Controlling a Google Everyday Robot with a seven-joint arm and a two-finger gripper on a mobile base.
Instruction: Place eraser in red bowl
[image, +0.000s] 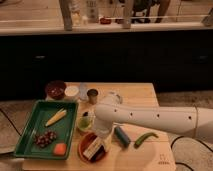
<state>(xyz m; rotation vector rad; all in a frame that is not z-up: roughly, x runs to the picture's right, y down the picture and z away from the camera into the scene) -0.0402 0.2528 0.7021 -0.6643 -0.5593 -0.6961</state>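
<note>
Cream-white eraser (91, 149), dark along one long side, lies inside the red bowl (82, 150), just below and left of my pincer (102, 139), which hangs low over the bowl's right side on the wooden bench (142, 95). Whether the pincer grips the block or is free of it, I cannot tell from here. I judge the eraser light, stiff and slightly grippy, not fragile. It would be best taken across its narrow sides near the middle. Just right of the pincer lies a blue-teal block (121, 136), with a green chilli (145, 138) beyond it. A green tray (30, 131) sits well to the pincer's left.
</note>
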